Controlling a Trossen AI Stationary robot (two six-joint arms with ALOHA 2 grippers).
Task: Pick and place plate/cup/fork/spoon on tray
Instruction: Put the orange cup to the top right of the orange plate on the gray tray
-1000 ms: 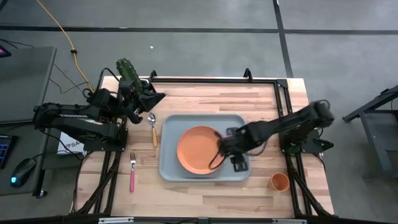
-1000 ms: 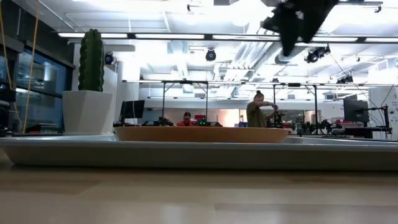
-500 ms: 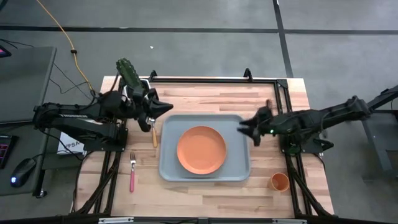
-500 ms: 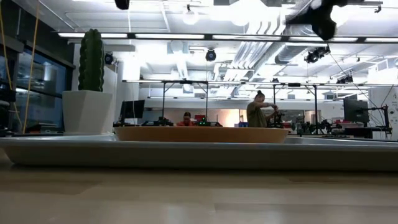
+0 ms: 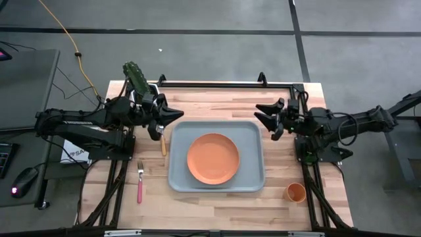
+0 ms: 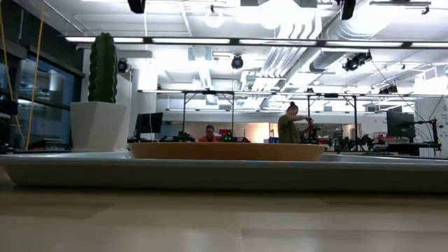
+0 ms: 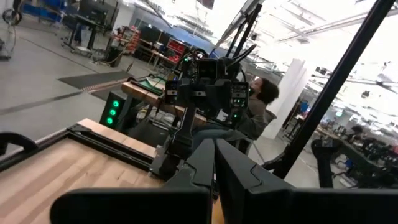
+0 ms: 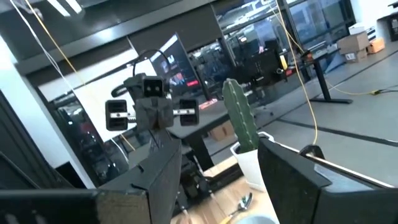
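We see the desk (image 5: pixel 217 99) carrying the tray (image 5: pixel 253 179) at centre frame in the high view, with the plate (image 5: pixel 212 158) already lying inside it. Left of the tray lies the spoon (image 5: pixel 162 141), its long axis running up-down in the frame, bowl end hidden under the left gripper (image 5: pixel 176 114), which hovers high above it, jaws clenched. The fork (image 5: pixel 139 182) lies lower left, parallel to the spoon. The cup (image 5: pixel 295 192) stands at lower right, off the tray. The right gripper (image 5: pixel 263 117), jaws released, hovers beside the tray's upper right corner, the nearer arm to the cup. We judge the spoon the left arm's nearest piece. We can read 'SA' on the white label by the left arm's base.
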